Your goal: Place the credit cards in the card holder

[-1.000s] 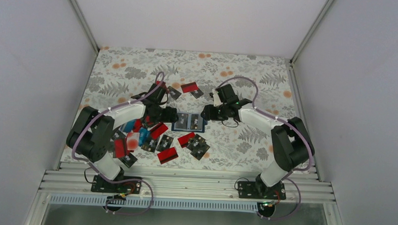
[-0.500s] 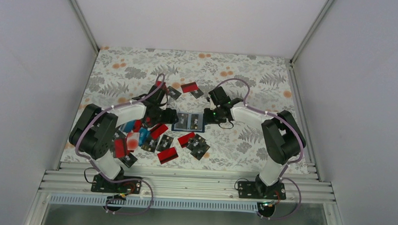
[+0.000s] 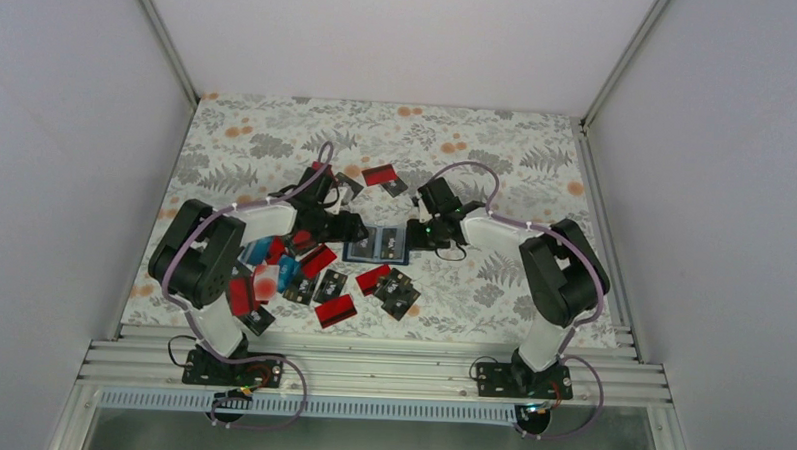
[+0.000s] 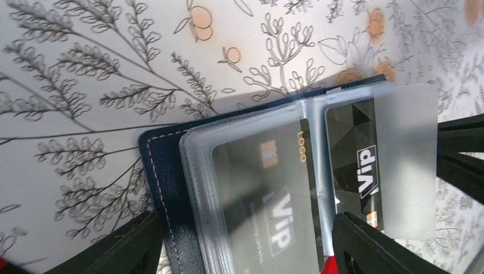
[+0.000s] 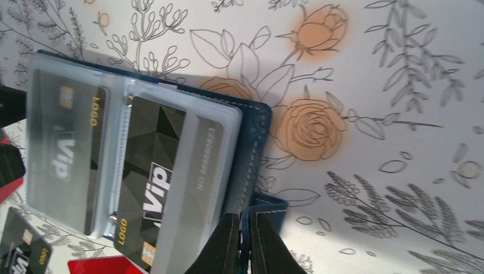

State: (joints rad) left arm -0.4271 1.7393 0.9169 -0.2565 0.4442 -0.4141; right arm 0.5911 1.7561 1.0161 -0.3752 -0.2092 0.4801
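The navy card holder [image 3: 377,244] lies open at the table's middle, its clear sleeves up. One black VIP card [image 4: 268,194] sits in a sleeve. A second black VIP card [image 5: 151,177] is partly in the other sleeve, its chip end sticking out. My left gripper [image 4: 248,222] is open wide, its fingers [image 4: 120,245] straddling the holder's left half [image 4: 165,188] without holding anything. My right gripper [image 5: 245,228] is shut on the holder's blue snap tab [image 5: 268,205] at its right edge [image 5: 251,142]. More credit cards [image 3: 335,310], red, black and blue, lie scattered left and front of the holder.
A red card [image 3: 380,174] and a black one lie behind the holder. Red and black cards [image 3: 400,300] lie close in front of it, and blue ones [image 3: 264,250] under my left arm. Grey walls enclose the floral table [image 3: 517,149].
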